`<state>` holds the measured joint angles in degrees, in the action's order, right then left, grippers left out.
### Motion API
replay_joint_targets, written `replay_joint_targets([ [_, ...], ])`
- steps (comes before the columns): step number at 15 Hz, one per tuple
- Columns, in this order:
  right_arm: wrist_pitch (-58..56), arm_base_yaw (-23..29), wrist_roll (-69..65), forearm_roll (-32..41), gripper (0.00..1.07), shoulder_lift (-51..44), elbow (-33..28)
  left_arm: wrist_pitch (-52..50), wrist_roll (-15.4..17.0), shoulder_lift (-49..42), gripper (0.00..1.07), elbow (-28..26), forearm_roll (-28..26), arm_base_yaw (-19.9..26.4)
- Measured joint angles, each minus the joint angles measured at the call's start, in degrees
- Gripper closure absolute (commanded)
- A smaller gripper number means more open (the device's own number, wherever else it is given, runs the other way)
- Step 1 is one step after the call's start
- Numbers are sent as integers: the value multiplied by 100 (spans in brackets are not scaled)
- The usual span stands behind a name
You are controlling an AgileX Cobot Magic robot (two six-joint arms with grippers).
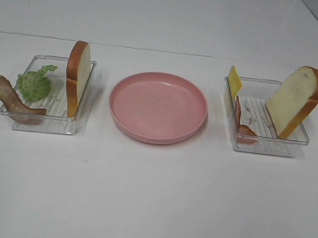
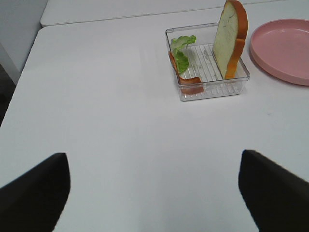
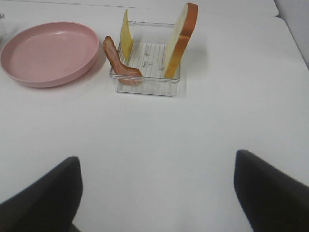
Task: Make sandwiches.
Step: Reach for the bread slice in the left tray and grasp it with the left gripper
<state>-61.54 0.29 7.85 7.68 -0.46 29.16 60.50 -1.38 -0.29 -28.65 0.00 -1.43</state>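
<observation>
nothing is stacked yet: the plate (image 1: 157,107) sits bare in the middle of the table (image 1: 147,200), and the sandwich parts are split between the two trays on either side of it. both hands hang back from the work, the left hand (image 2: 153,183) and the right hand (image 3: 155,164) each with fingers spread wide and nothing between them. the trouble i'd expect comes from how the pieces stand. the left bread (image 1: 77,78) is up on its edge against the wall of the left tray (image 1: 45,127), and the right bread (image 1: 297,100) leans tilted in the right tray (image 1: 267,147), poking well above the rim. a careless pinch could tip either slice over, or drag the light clear tray along with it. the cheese (image 1: 235,81) is a thin square propped against the far corner of its tray, so fingers coming down might hit the tray wall or just knock it flat. the right bacon (image 1: 242,122) rests against the near side of that tray beside the cheese, and the left bacon (image 1: 13,101) hangs over the rim of its tray, touching the lettuce (image 1: 34,84); grabbing one there could pull the other out onto the table. the bread belongs on the plate first, i'd say, so a filling laid down ahead of it would spoil the stack. both hands must also reach for the same plate, and they could bump there if they come in together. otherwise the table is open, with nothing between the hands and the trays.
</observation>
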Motion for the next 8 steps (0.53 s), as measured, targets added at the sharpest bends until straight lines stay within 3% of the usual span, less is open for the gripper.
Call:
replay_joint_targets([
  [8,0,0,0,0,27,0,0,0,0,0,17,0,0,0],
])
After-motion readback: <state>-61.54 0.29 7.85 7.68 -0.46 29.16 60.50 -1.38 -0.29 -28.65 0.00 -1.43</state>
